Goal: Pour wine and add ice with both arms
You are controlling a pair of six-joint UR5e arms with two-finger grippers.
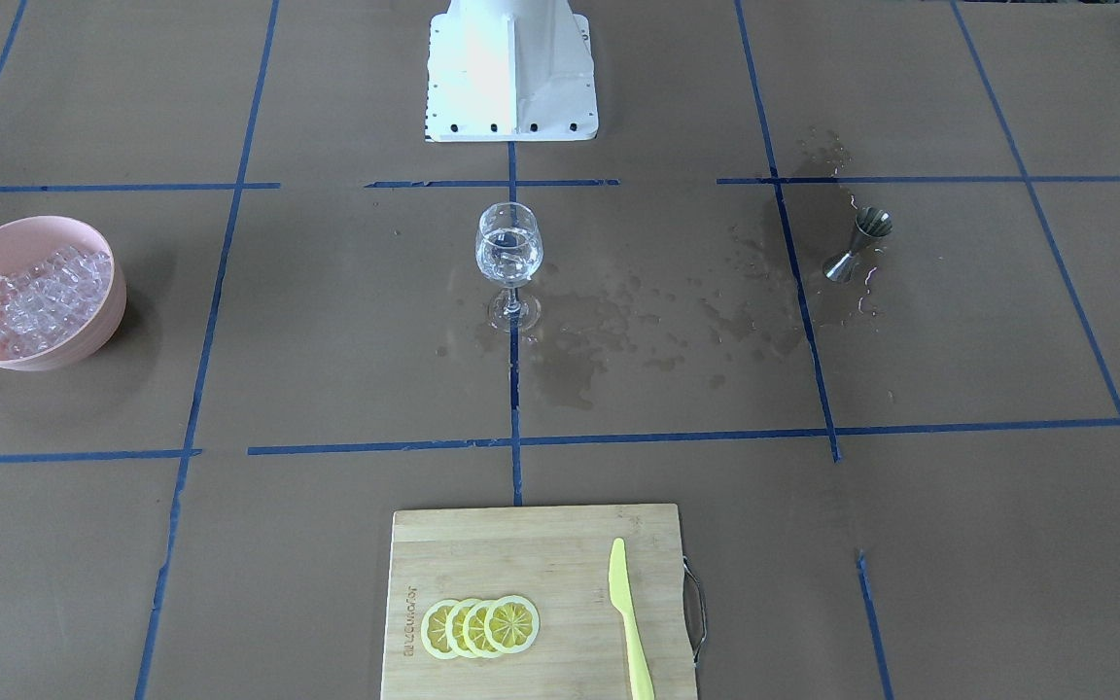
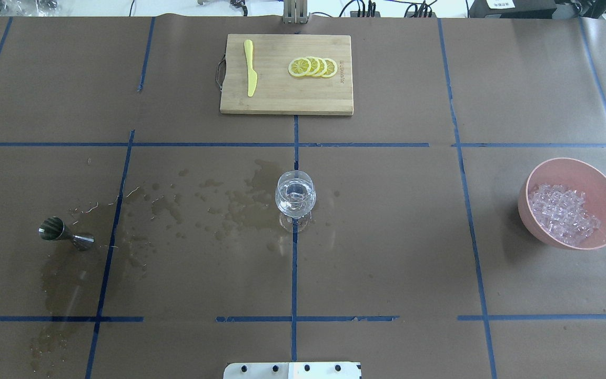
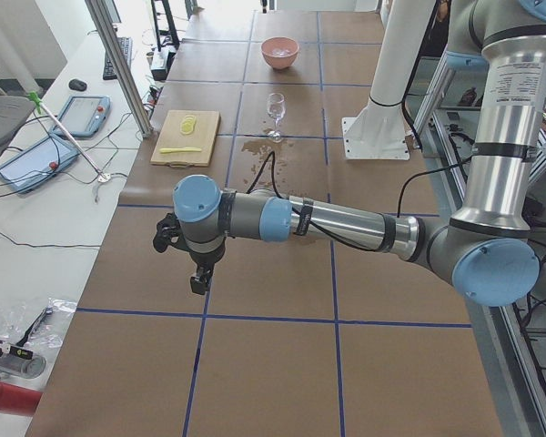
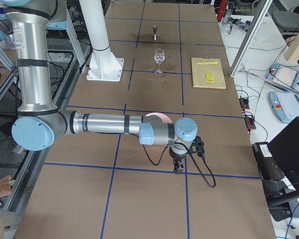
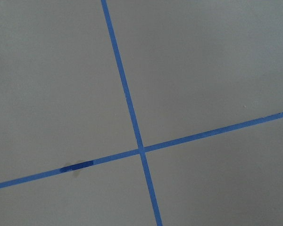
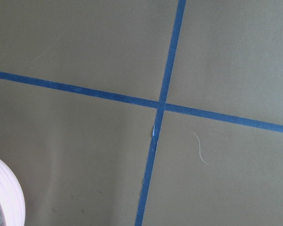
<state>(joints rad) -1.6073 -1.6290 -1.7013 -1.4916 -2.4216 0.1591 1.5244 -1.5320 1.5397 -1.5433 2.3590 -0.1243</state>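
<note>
Silver-grey and tubular, the left arm (image 3: 346,223) is stretching low across one end of the brown paper-covered tabletop (image 3: 282,364). Its black two-finger left end effector (image 3: 197,278) is pointing down over bare paper and blue tape lines; whether its fingers are apart or together cannot be told. Well apart from it, the wine (image 1: 508,261), a small measure of clear liquid, is sitting in the stemmed clear wine glass (image 1: 509,228) at the tabletop's middle. Wet patches (image 1: 618,326) are spreading between the glass and a small steel double-cone jigger (image 1: 857,245). The matching right arm (image 4: 104,123) is reaching out over the opposite end. Its black right end effector (image 4: 178,167) is hanging just beside the round pink bowl (image 1: 16,248), which is holding the ice (image 1: 45,297), a heap of small glassy cubes; its state cannot be told either. A bamboo cutting board (image 1: 541,554) is carrying yellow lemon slices (image 1: 479,627) and a yellow plastic knife (image 1: 630,622)
</note>
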